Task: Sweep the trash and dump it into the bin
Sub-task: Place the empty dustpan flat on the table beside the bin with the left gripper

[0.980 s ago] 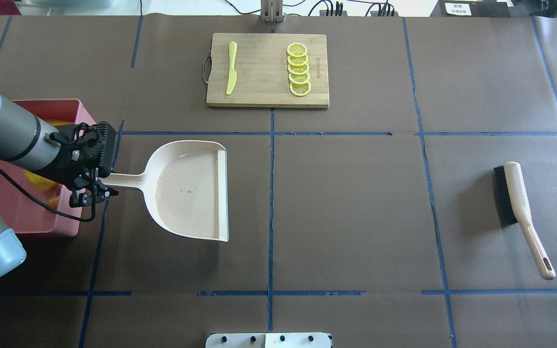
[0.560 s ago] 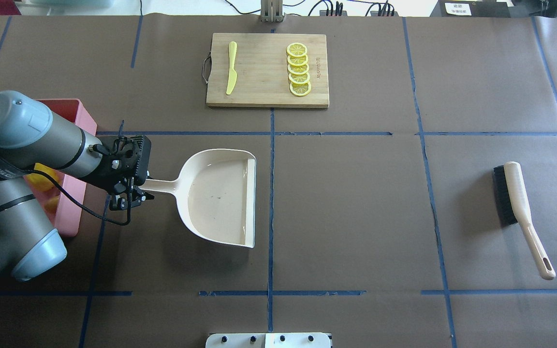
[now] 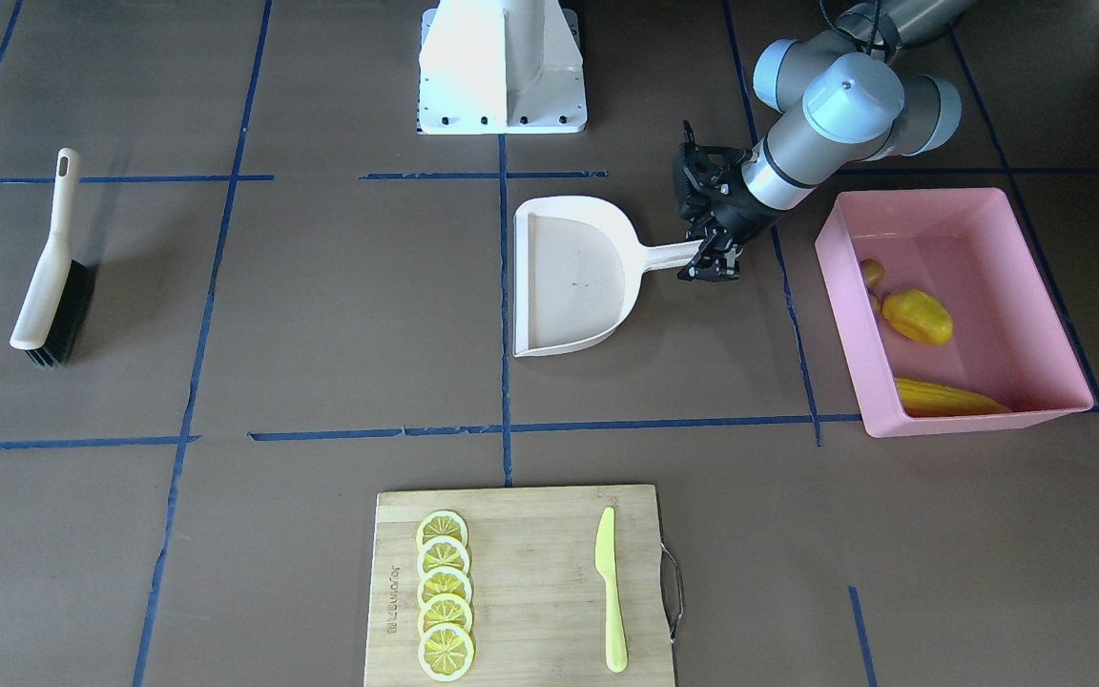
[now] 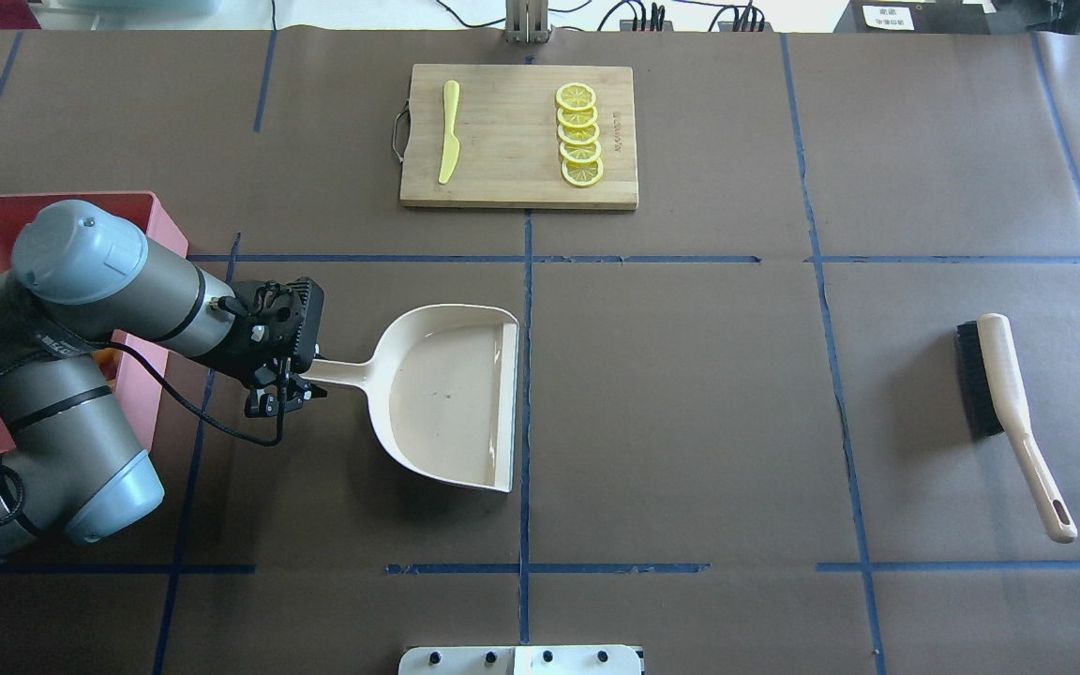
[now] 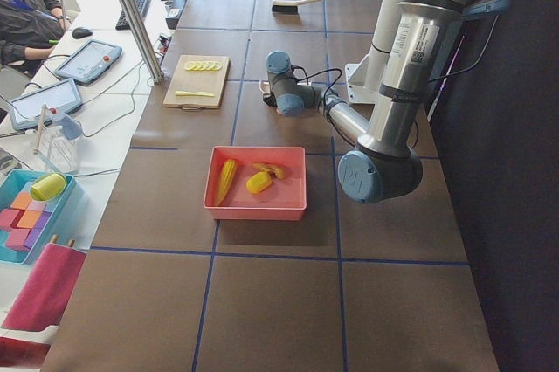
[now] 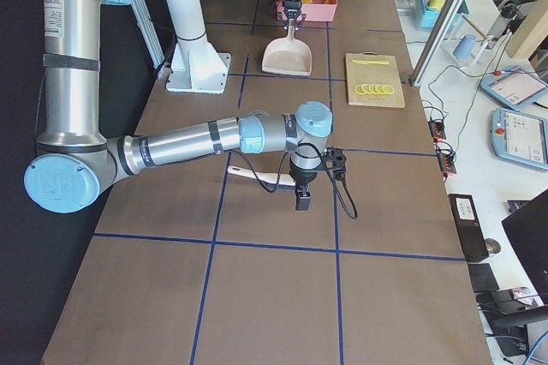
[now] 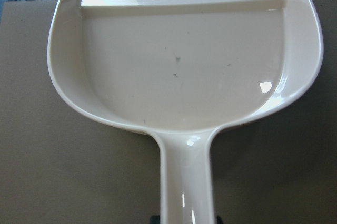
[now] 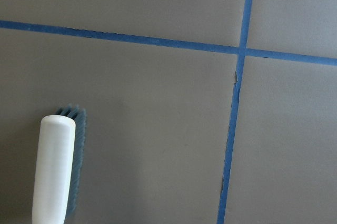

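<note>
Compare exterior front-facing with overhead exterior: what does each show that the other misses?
Front-facing only: the inside of the bin, with the corn cob, potato lump and ginger root in it; overhead, the left arm covers most of the bin. Overhead only: cables at the view's top edge. Both: left gripper shut on the handle of the empty dustpan, the brush lying alone, the cutting board with lemon slices and knife.

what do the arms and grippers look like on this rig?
Both arms: silver-grey tubes, pale blue joint caps; the left arm has a white printed label on one tube, the right arm a round logo on a cap. Black left gripper and right gripper, each with a looping black cable.
</note>
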Tool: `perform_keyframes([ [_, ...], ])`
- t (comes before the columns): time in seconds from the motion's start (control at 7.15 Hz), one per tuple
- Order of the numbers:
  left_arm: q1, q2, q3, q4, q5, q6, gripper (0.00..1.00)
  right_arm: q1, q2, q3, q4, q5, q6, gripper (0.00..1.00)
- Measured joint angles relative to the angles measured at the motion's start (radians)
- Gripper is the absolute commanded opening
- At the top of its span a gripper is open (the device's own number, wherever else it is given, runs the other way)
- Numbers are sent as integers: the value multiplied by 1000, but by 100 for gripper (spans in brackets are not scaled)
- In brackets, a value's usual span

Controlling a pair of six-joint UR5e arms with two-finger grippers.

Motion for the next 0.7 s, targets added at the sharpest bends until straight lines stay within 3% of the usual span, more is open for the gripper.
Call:
perform_keyframes([
  [0.14,0,1,-1,2,0,-2,94,0,1,0,0,0,3,100],
  [0.28,0,1,-7,7,1,-11,99,0,2,0,0,1,6,100],
  [0.7,-4,0,-19,35,5,-41,100,-1,4,-1,0,1,9,100],
])
